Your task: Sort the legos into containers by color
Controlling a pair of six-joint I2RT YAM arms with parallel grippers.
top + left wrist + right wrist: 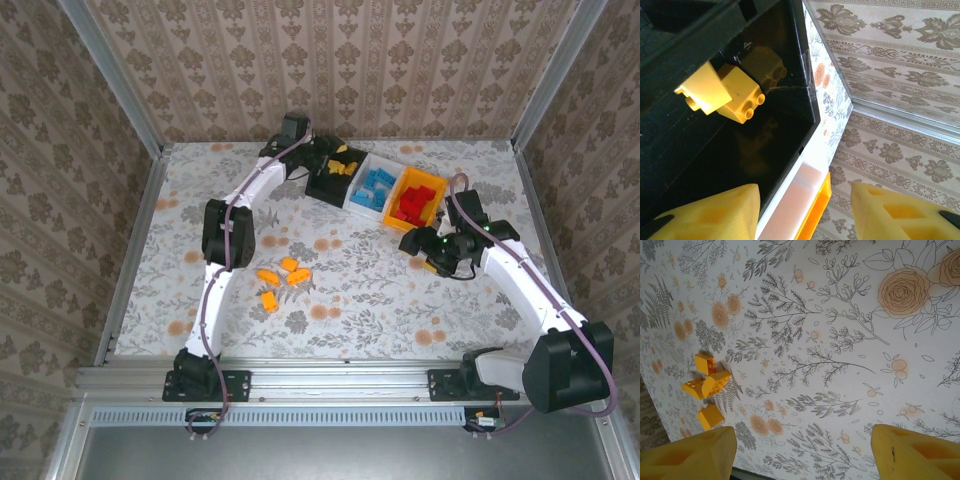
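Note:
Three bins stand in a row at the back: the black bin with orange-yellow legos, the white bin with blue legos, and the orange-yellow bin with red legos. My left gripper hangs open over the black bin, empty, above two yellow bricks. Several loose orange-yellow legos lie mid-table. My right gripper is open and empty over bare cloth, with the loose bricks well off to its left.
The floral tablecloth runs to a metal rail at the near edge and patterned walls on the other sides. The white bin's wall and the orange-yellow bin's edge sit between my left fingers.

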